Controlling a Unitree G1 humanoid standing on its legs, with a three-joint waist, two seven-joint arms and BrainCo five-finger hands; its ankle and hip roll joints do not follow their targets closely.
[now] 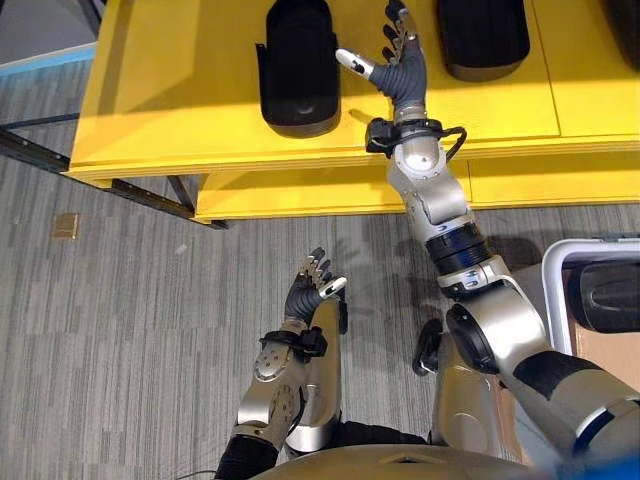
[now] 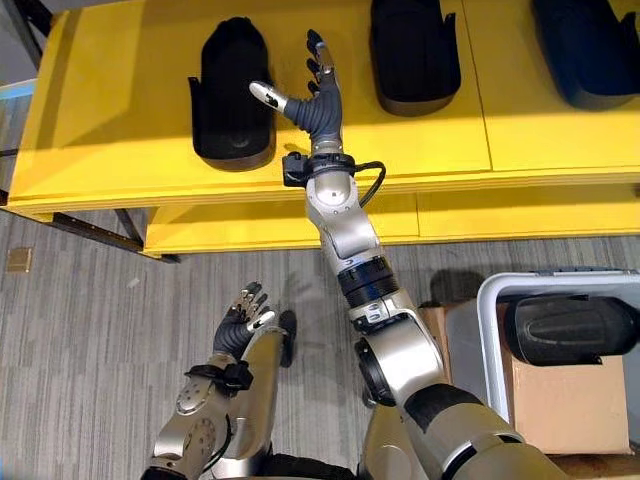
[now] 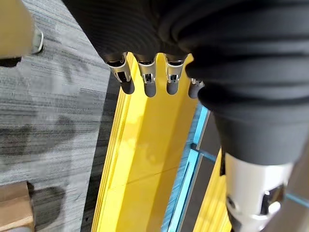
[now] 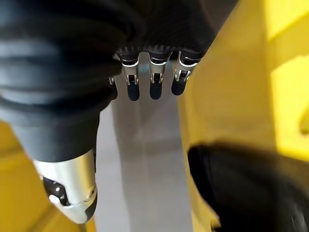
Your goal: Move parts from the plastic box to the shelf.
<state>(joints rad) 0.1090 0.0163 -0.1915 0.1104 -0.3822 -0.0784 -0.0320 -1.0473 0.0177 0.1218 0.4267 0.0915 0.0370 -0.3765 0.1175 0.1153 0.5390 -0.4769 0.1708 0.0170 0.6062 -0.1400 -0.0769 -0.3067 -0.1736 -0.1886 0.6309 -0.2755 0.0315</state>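
Hovering spread and empty over yellow shelf (image 1: 180, 90), right hand (image 1: 400, 70), left hand (image 1: 305, 295) relaxed, boxed part (image 2: 570, 330) cut off

Shelf (image 1: 180, 90), upper part of the head views: yellow, smooth painted-looking boards, satin sheen with light patches. Parts on the shelf (image 1: 298, 65): black, matt, moulded-plastic look, soft highlights on rounded tops. Plastic box (image 2: 492, 300), lower right: pale grey-white rim, smooth, slightly glossy; black part inside (image 2: 570, 330) same matt finish; brown cardboard (image 2: 555, 400) beside it, dull. Floor (image 1: 120, 320): grey carpet, striated, rough weave, matt. Right hand (image 1: 400, 65), upper centre: dark ribbed rubber-like cover, matt; fingers polished silver metal, dark tips. Left hand (image 1: 312, 290), lower centre: same ribbed cover, silver fingers. Arm shells brushed silver-grey, semi-gloss.
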